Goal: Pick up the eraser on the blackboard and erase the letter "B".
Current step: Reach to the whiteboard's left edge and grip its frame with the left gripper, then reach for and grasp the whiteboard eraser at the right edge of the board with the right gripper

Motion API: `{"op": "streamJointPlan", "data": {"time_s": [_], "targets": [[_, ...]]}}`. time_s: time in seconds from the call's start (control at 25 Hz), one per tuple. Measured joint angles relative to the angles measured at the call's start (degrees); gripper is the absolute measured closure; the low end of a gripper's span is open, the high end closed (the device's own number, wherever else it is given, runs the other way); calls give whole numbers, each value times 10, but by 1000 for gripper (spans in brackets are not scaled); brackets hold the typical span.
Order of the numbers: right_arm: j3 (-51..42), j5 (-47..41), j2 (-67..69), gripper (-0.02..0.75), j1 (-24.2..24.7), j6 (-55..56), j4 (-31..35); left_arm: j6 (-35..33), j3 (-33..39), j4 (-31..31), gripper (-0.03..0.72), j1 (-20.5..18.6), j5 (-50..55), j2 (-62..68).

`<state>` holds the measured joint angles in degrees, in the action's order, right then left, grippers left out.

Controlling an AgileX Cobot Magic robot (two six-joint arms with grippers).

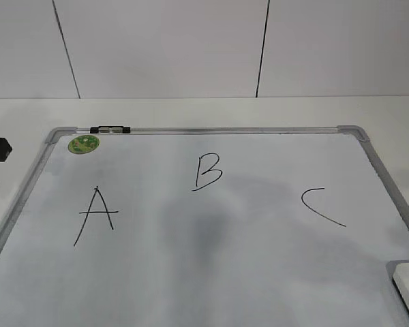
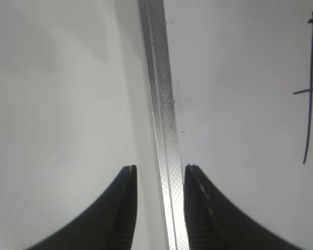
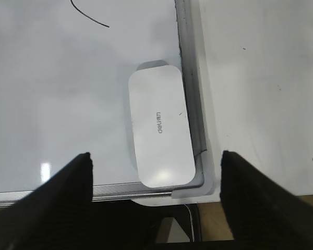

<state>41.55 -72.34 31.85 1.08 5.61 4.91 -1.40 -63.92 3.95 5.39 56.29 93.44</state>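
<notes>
My right gripper point(image 3: 155, 161) hung spread wide above the eraser point(image 3: 159, 127), which lay in the blackboard point(image 1: 259, 272) corner. My left gripper point(image 2: 159, 174) was slightly open over the frame. The letter "B" point(image 1: 207, 172) was whole.

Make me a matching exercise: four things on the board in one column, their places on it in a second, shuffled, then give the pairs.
Places as seen in the exterior view.

1. eraser
2. green sticker
3. letter "B"
4. letter "A"

a. far left corner of the blackboard
b. left part, nearer than the sticker
c. near right corner, against the frame
d. middle, toward the far edge

Pairs: 1-c, 2-a, 3-d, 4-b
</notes>
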Motion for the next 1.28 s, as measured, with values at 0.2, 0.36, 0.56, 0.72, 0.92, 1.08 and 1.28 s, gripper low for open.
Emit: {"op": "streamJointPlan", "data": {"time_s": [0.2, 0.36, 0.56, 0.72, 0.92, 1.08, 1.28], "targets": [[0, 0, 0, 154, 0, 1, 1, 0, -1, 0, 451, 0, -38, 44], [0, 0, 0, 154, 0, 1, 1, 0, -1, -3, 451, 0, -54, 70], [0, 0, 0, 154, 0, 1, 3, 0, -7, -5, 452, 0, -61, 96], [0, 0, 0, 154, 0, 1, 3, 0, -7, -5, 451, 0, -70, 105], [0, 0, 0, 154, 0, 1, 5, 0, -8, -5, 452, 0, -73, 118], [0, 0, 0, 154, 0, 1, 8, 0, -8, -5, 452, 0, -73, 129], [0, 0, 0, 154, 0, 1, 9, 0, -9, -5, 452, 0, -73, 141]]}}
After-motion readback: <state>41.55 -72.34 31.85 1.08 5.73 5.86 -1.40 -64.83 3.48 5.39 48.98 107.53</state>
